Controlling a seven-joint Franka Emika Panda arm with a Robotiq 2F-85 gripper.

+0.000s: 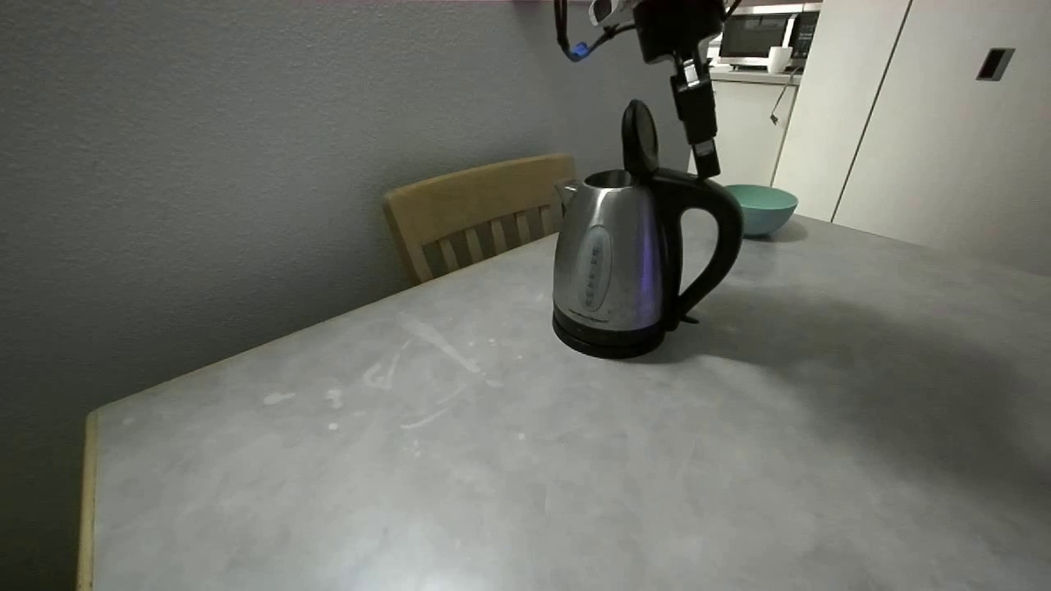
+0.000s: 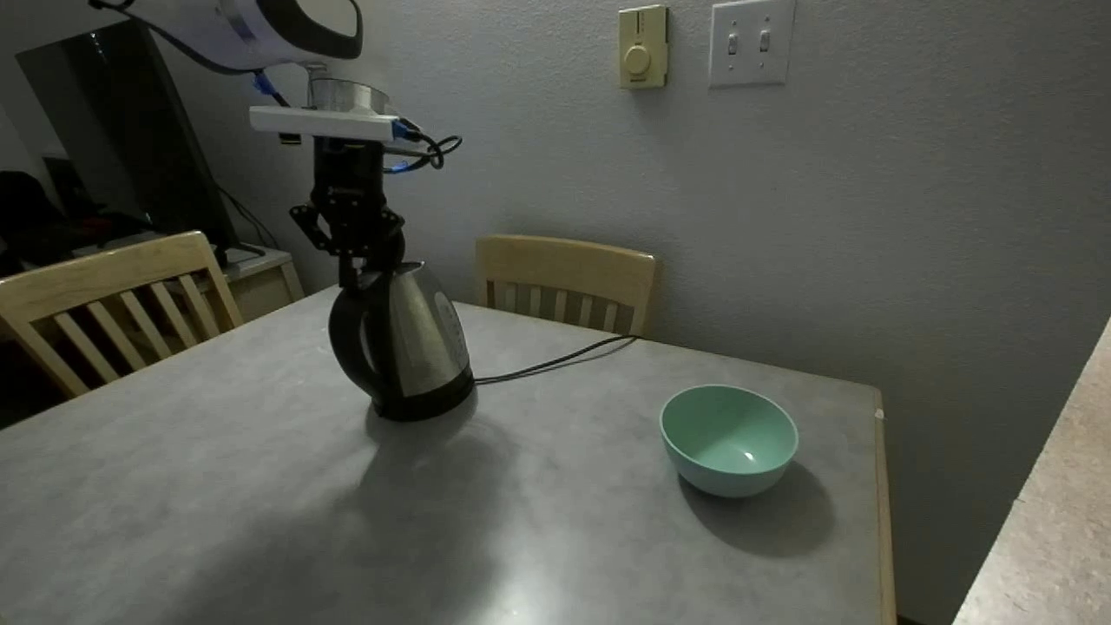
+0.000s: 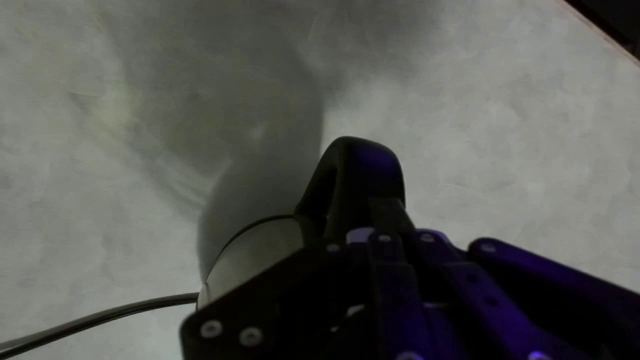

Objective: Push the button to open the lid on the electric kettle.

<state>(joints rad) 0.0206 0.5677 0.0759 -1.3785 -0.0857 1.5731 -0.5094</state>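
The steel electric kettle (image 1: 608,271) stands upright on the grey table, and it also shows in the other views (image 2: 425,338) (image 3: 260,245). Its black lid (image 1: 640,138) stands open, raised nearly vertical at the handle end, and the round mouth is uncovered. The black loop handle (image 1: 727,222) shows in both exterior views (image 2: 347,338). My gripper (image 1: 706,160) points down with its fingers together and nothing held. Its tips (image 2: 348,278) are at the top of the handle, behind the lid; in the wrist view the fingertips (image 3: 387,207) overlap the handle. The button cannot be made out.
A teal bowl (image 2: 729,434) sits on the table (image 2: 590,512) apart from the kettle. A black cord (image 2: 555,363) runs from the kettle's base to the table edge. Wooden chairs (image 1: 484,197) (image 2: 121,295) stand at the table's edges, and a grey wall is behind.
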